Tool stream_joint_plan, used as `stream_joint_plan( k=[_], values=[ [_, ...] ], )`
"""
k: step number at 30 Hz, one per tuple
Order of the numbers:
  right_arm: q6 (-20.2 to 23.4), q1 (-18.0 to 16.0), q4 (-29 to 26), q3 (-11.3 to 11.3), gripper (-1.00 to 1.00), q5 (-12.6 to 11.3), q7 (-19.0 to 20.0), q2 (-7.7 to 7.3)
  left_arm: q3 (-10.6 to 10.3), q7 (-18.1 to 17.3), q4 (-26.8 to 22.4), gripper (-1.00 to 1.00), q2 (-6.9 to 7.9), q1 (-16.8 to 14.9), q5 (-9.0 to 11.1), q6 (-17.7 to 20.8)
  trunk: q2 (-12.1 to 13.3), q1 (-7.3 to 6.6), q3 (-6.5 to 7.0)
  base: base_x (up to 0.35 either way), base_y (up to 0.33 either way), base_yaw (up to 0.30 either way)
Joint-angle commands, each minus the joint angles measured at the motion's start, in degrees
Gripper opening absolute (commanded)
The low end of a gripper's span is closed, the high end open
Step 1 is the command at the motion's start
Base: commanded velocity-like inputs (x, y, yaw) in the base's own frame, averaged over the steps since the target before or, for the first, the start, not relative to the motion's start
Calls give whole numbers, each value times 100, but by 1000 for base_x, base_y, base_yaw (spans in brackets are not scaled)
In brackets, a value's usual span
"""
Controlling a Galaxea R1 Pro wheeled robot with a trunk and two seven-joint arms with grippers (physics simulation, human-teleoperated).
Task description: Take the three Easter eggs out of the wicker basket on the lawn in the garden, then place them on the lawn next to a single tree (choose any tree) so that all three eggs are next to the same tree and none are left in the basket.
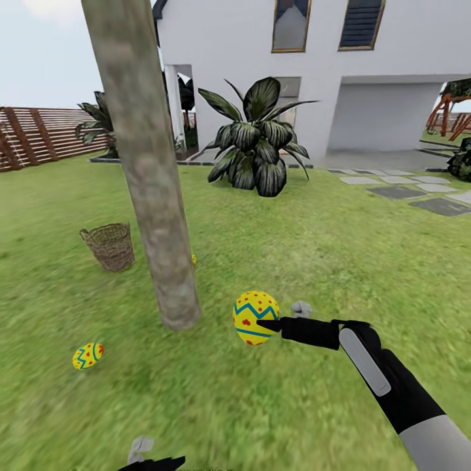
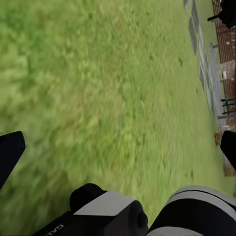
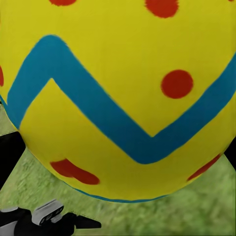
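My right gripper (image 1: 273,322) is shut on a yellow Easter egg (image 1: 255,317) with blue zigzags and red dots, held just above the lawn (image 1: 294,261) to the right of the tree trunk (image 1: 152,190). Seen close in the right wrist view, that egg (image 3: 118,98) sits between the dark fingers (image 3: 7,157). A second egg (image 1: 87,356) lies on the grass left of the trunk. A yellow sliver of a third egg (image 1: 193,260) peeks out behind the trunk. The wicker basket (image 1: 110,245) stands upright beyond. My left gripper (image 1: 150,459) (image 2: 118,147) hangs open over bare grass.
A big dark-leaved shrub (image 1: 256,140) grows in front of the white house (image 1: 314,78). Grey stepping stones (image 1: 418,193) run off to the right. A brown slat fence (image 1: 39,134) closes the left side. Open grass spreads around the trunk.
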Motion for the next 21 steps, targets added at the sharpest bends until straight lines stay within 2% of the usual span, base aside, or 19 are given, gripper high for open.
stream_joint_plan(
  k=[1,7,21],
  values=[
    [17,-3,1,4,-100,2,32,-3,-43,-13,0,100,2,-5,55,35,-3,-1,-10,0,0,262],
    [14,-2,7,5,-100,10,32,-1,-41,-35,-2,100,9,-6,55,35,-3,-1,-38,0,-30,262],
    [19,-2,6,-3,-100,10,32,-2,-41,-11,0,100,-13,-6,55,35,-3,-1,-105,0,-134,262]
  ],
)
